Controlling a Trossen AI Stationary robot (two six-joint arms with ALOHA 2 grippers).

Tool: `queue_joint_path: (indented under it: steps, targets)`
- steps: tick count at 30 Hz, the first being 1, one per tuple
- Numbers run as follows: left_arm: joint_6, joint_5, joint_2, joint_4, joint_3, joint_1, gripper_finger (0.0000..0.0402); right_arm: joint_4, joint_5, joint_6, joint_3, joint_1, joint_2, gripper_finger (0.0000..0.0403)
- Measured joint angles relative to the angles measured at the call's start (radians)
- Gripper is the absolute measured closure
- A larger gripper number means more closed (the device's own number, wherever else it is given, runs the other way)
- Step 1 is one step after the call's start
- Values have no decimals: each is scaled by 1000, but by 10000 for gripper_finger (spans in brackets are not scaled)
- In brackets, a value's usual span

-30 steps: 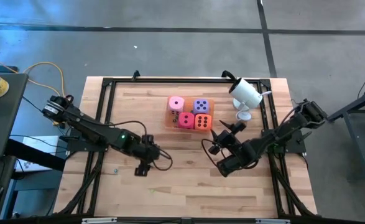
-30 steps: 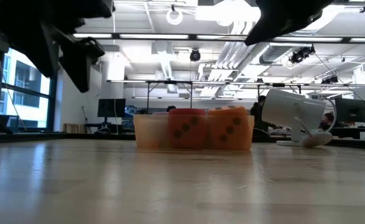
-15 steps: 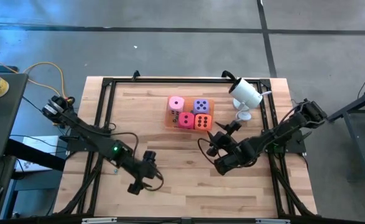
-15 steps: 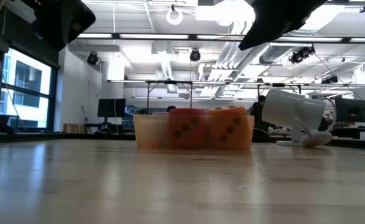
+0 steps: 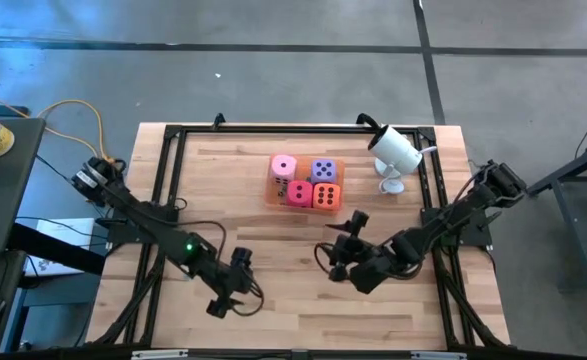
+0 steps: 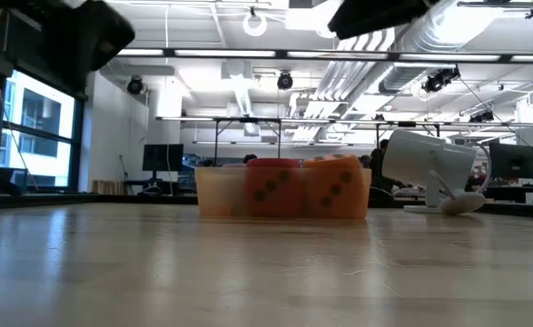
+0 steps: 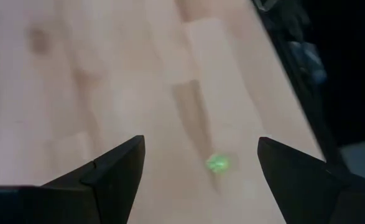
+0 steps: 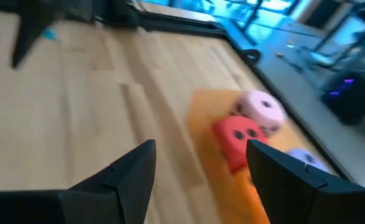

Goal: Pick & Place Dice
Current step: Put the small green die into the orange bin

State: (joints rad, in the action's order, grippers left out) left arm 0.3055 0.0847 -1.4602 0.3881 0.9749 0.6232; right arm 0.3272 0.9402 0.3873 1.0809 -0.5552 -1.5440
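Judging from how things lie, the task appears finished or close to it: all four dice are seen gathered in the orange tray near the far middle of the bench, and none is left loose on the wood. The pink die and the lavender-purple die are set in the far row, the red die and the orange die in the near row, with a gap between the far two. They are shown as soft-looking cubes with dark pips, corners rounded; from the low view only the red and orange faces are made out through the translucent tray wall.

Neither gripper is closed on anything. The left gripper is held low over the near left of the bench, well apart from the tray, its jaws apart over bare wood. The right gripper is held near the bench's middle, pointed toward the tray, jaws likewise apart and empty. A white camera is stood beside the tray.
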Motion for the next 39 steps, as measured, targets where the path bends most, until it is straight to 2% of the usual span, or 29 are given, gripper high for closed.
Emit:
queue_joint_path:
  steps: [4, 9, 14, 21, 30, 39]
  targets:
    - [16, -48, -57, -29, 0, 41, 99, -95, -116, -25, 0, 0, 0, 163]
    - [66, -48, -85, -58, 0, 95, 99, -192, -285, -17, 0, -2, 0, 163]
    - [100, -48, -91, -68, 0, 127, 99, -270, -378, -19, 0, -2, 0, 163]
    - [84, -71, -84, -127, 0, 142, 99, -281, -393, 62, 0, 5, 0, 163]
    - [96, 32, -148, -206, 0, 176, 99, -390, -395, 101, 0, -41, -78, 163]
    - [240, 255, -261, -207, 0, 231, 99, -519, -399, 84, 0, -91, -165, 163]
